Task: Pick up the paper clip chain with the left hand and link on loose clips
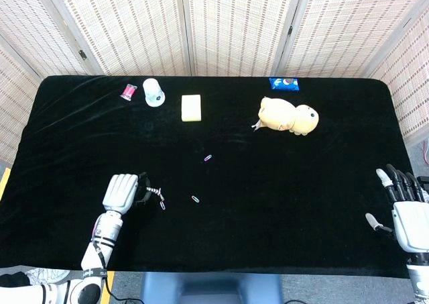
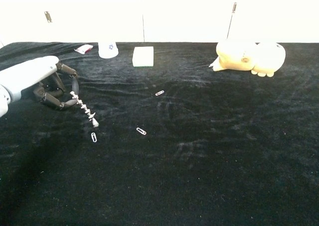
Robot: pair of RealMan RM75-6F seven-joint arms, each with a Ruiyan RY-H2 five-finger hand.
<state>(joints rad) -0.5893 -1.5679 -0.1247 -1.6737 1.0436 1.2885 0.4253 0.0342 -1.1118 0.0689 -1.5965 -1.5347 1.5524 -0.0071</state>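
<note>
Chain (image 2: pixel 83 110) of paper clips hangs from my left hand (image 1: pixel 121 192), pinched at its upper end between curled fingers (image 2: pixel 56 100), and its free tip dangles just above one loose clip (image 2: pixel 93 137) on the black table (image 1: pixel 281 190). To do this step well, I judge I should hold the chain steady with its last link low and turned toward that clip, so the other hand can thread it on without the chain swinging. Two more loose clips lie further out: one (image 2: pixel 141 131) near the middle front, another (image 2: pixel 159 93) beyond it. My right hand (image 1: pixel 405 207) waits at the table's far right edge, fingers spread and holding nothing, well apart from the clips, so it has a long reach across. At the back sit a yellow plush toy (image 1: pixel 289 115), a pale sponge block (image 1: pixel 191 107), a white cup (image 1: pixel 153 92), a red packet (image 1: pixel 128 90) and a blue packet (image 1: pixel 284 83), none of them in the way.
</note>
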